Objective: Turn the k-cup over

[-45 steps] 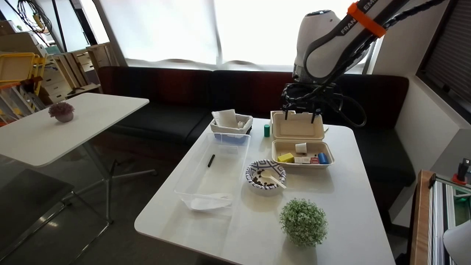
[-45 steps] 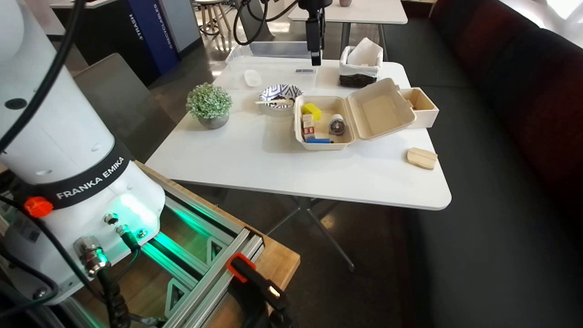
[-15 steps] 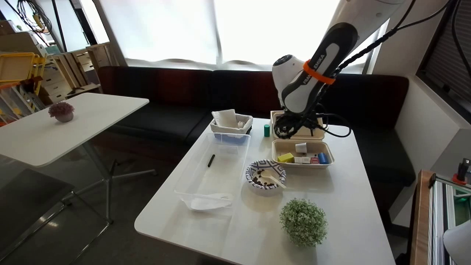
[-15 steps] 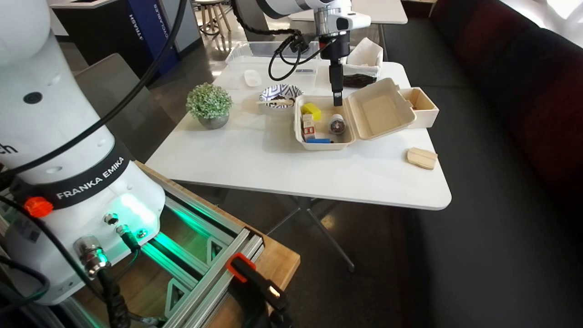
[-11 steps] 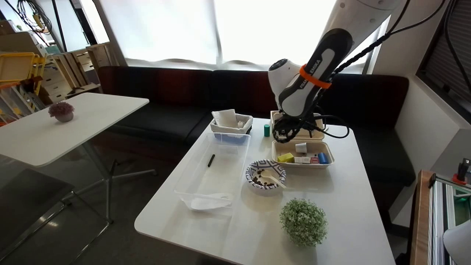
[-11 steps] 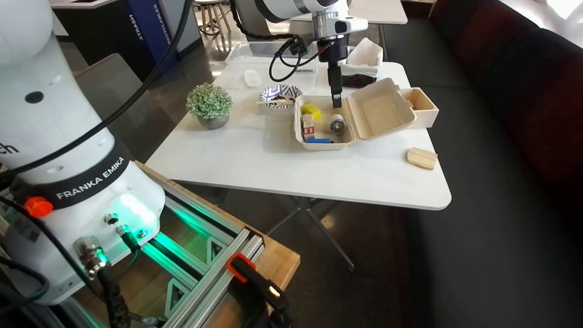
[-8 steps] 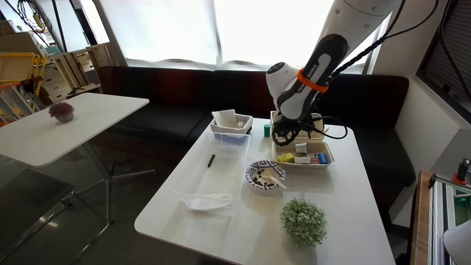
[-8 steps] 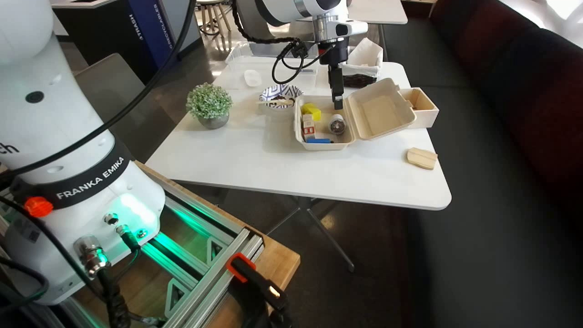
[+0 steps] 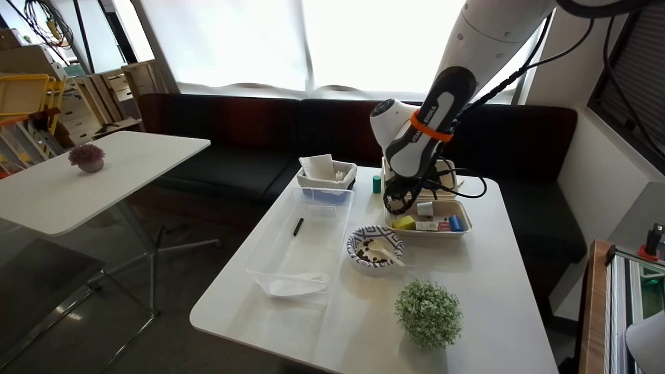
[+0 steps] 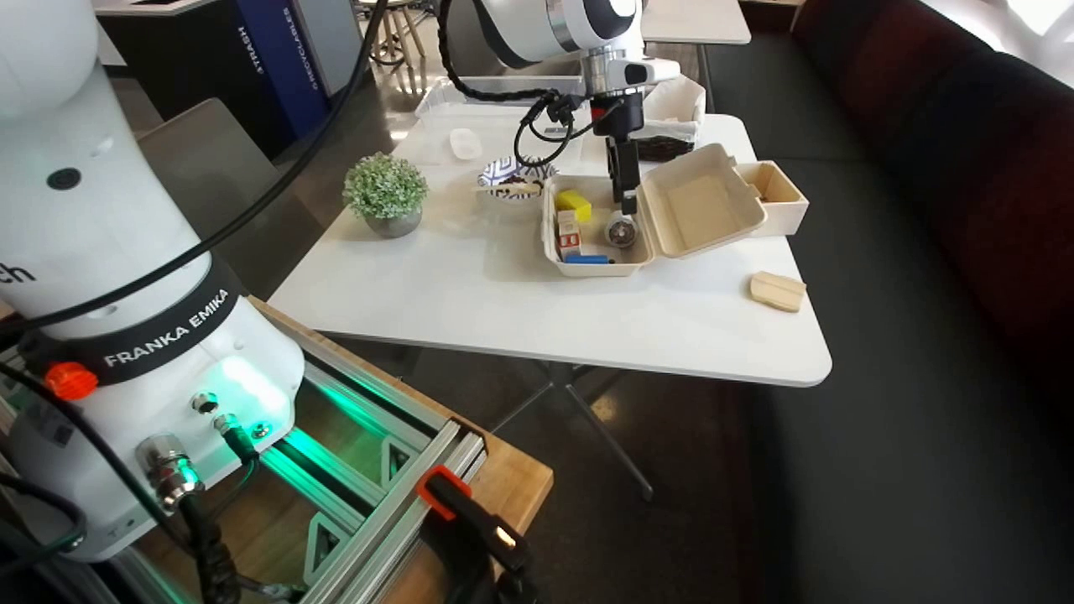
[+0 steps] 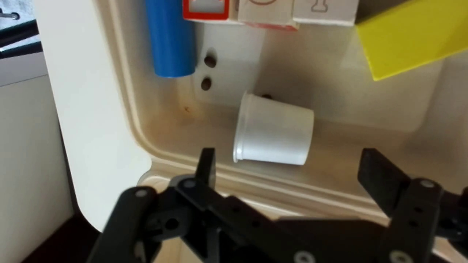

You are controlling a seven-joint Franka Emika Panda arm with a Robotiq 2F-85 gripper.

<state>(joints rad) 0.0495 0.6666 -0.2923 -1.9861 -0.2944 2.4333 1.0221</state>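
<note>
Wrist view: your gripper (image 11: 290, 165) spread wide, holding nothing; fingers (image 11: 206, 164) outside both ends of the k-cup (image 11: 276, 129), presumably to pinch rim (image 11: 239, 129) and base (image 11: 309, 137). It lies on its side in the box (image 11: 351, 102), hinge side. In an exterior view you get its printed lid (image 10: 622, 233), hidden from the wrist. In an exterior view the arm (image 9: 413, 156) masks most of the gripper

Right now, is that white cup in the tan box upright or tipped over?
Tipped: in the wrist view, the white cup lies on its side, rim facing sideways.

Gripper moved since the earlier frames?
Yes, down: in an exterior view the gripper has come down toward the K-cup, which lies in the unmoved takeout container.
</note>
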